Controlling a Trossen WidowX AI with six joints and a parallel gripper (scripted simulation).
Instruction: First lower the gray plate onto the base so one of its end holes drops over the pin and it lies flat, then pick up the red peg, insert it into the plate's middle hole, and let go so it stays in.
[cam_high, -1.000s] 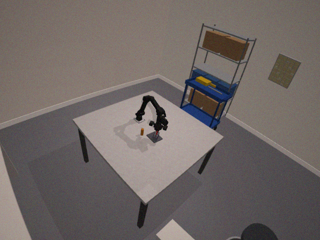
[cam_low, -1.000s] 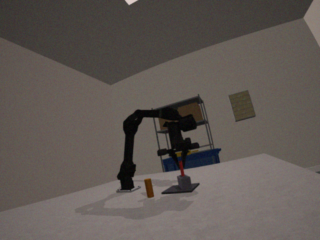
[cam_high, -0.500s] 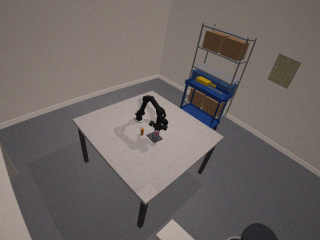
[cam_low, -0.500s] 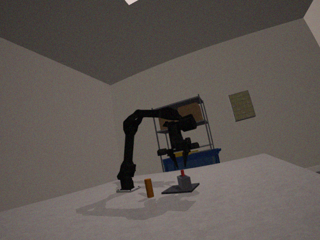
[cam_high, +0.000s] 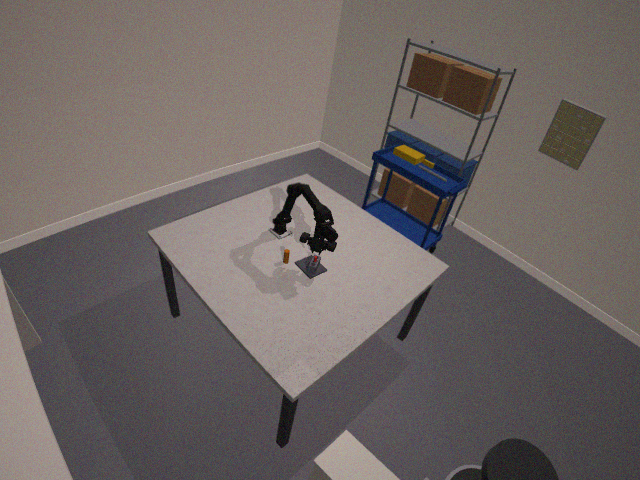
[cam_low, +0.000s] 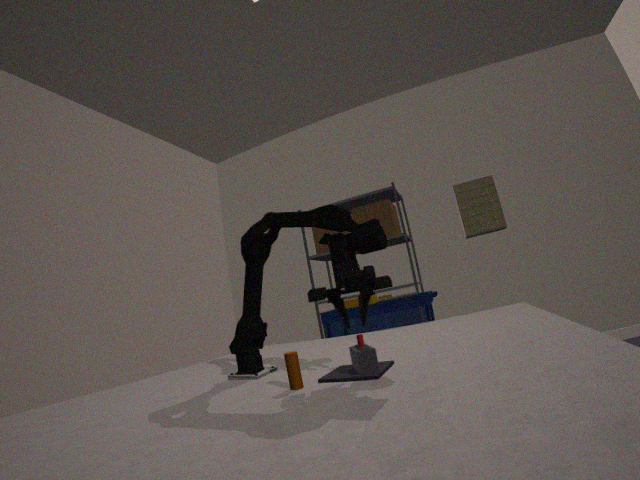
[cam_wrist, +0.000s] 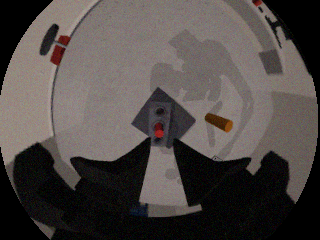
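The gray plate (cam_low: 364, 360) (cam_wrist: 160, 102) (cam_high: 311, 267) lies on the dark base (cam_low: 333, 376) (cam_wrist: 182, 120) (cam_high: 303, 265) on the table. The red peg (cam_low: 360, 339) (cam_wrist: 159, 132) (cam_high: 315, 259) stands upright in the plate, only its top sticking out. My gripper (cam_low: 352, 321) (cam_wrist: 162, 140) (cam_high: 315, 252) hangs a little above the peg. Its fingers are open, one on each side, apart from the peg, with nothing between them. The pin is too small to make out.
An orange cylinder (cam_low: 293, 370) (cam_wrist: 219, 122) (cam_high: 285, 255) stands on the table to the left of the base, between it and the arm's foot (cam_low: 251, 370). A blue cart and a metal shelf (cam_high: 439, 155) stand beyond the table's far edge.
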